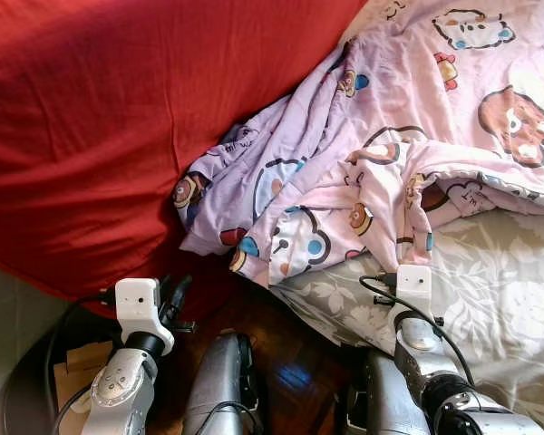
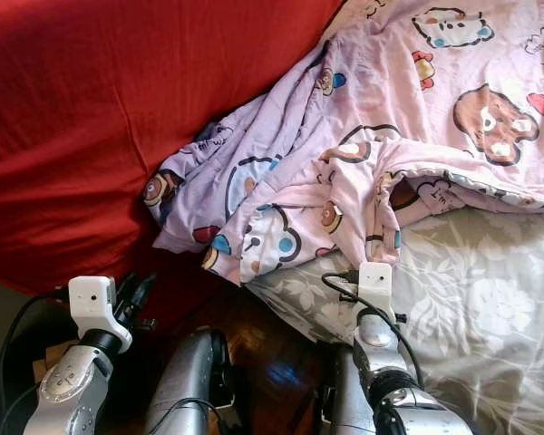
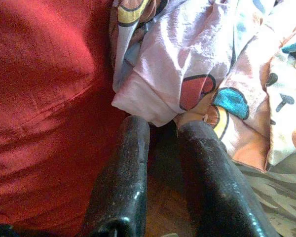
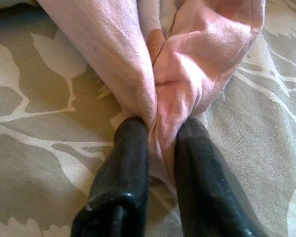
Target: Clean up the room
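Note:
A pink and lilac quilt with cartoon bears (image 1: 390, 154) lies crumpled across the bed, its lower edge hanging over a grey floral sheet (image 1: 508, 299). My right gripper (image 4: 160, 126) is shut on a fold of the pink quilt (image 4: 177, 84), right at the quilt's edge above the floral sheet (image 4: 39, 123). My left gripper (image 1: 175, 294) is low beside the red cover (image 1: 100, 118), its fingers close together with nothing between them. In the left wrist view the left gripper (image 3: 163, 126) points at the quilt's hanging corner (image 3: 153, 98), just short of touching it.
The red cover fills the left half of the scene and bulges toward me. Dark wooden floor (image 1: 290, 362) shows between my arms at the bed's edge. A piece of cardboard (image 1: 72, 372) lies low on the left by the left arm.

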Motion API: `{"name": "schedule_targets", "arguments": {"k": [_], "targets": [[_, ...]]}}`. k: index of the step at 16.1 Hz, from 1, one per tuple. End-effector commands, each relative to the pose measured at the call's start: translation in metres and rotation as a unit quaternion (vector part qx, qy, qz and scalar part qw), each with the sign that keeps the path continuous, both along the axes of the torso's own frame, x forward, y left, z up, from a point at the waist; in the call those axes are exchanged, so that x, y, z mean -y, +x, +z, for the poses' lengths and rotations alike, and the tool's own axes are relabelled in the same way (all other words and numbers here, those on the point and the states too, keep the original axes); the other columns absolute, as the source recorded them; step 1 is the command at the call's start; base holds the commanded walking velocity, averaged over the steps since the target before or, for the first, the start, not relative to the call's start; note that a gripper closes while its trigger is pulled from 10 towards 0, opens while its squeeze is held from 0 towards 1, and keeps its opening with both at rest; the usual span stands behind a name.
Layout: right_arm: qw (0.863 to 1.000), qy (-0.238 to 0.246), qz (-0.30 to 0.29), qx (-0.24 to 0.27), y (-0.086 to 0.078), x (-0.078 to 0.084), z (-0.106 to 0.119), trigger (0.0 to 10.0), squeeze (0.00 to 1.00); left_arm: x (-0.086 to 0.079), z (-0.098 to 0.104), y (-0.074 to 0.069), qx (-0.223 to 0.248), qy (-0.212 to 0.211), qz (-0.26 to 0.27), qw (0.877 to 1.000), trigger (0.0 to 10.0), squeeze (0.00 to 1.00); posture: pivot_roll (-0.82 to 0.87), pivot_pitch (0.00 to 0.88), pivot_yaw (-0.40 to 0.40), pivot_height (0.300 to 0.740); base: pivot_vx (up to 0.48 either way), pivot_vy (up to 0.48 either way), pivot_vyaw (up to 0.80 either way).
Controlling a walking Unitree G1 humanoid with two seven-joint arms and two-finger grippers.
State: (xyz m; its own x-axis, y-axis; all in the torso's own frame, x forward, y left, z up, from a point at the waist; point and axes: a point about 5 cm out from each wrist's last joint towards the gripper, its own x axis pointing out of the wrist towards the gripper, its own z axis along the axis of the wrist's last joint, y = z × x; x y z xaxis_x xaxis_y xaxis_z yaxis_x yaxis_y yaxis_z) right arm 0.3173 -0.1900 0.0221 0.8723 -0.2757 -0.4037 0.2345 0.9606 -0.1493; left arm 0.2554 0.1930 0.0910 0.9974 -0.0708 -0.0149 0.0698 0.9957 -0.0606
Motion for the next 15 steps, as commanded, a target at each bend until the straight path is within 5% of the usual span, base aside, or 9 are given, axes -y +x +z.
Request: {"name": "schedule_targets", "arguments": {"k": [1, 12, 13, 14, 15], "targets": [[0.999, 0.005, -0.002, -0.043, -0.016, 0.000, -0.019, 0.0, 0.00, -0.005, -0.010, -0.004, -0.023, 0.002, 0.008, 1.000, 10.0, 0.00, 0.15, 0.306, 0.073, 0.612, 0.000, 0.000, 0.00], [1.000, 0.021, -0.012, -0.014, -0.024, 0.009, -0.022, 0.0, 0.00, 0.000, -0.024, 0.023, -0.027, -0.012, 0.014, 0.999, 10.0, 0.00, 0.08, 0.161, 0.042, 0.612, 0.000, 0.000, 0.00], [0.999, 0.030, 0.006, 0.030, -0.022, 0.007, -0.016, 2.9, 0.00, 0.003, -0.028, 0.028, -0.031, -0.017, 0.015, 0.999, 10.0, 0.00, 0.06, 0.132, 0.038, 0.612, 0.000, 0.000, 0.00], [0.998, 0.022, 0.017, 0.058, -0.026, 0.008, -0.014, 10.0, 0.00, 0.008, -0.034, 0.033, -0.037, -0.020, 0.011, 0.999, 10.0, 0.00, 0.03, 0.104, 0.036, 0.612, 0.000, 0.000, 0.00], [0.998, 0.023, 0.016, 0.062, -0.027, 0.008, -0.014, 10.0, 0.00, 0.009, -0.035, 0.035, -0.039, -0.021, 0.010, 0.999, 10.0, 0.00, 0.02, 0.100, 0.035, 0.612, 0.000, 0.000, 0.00]]}}
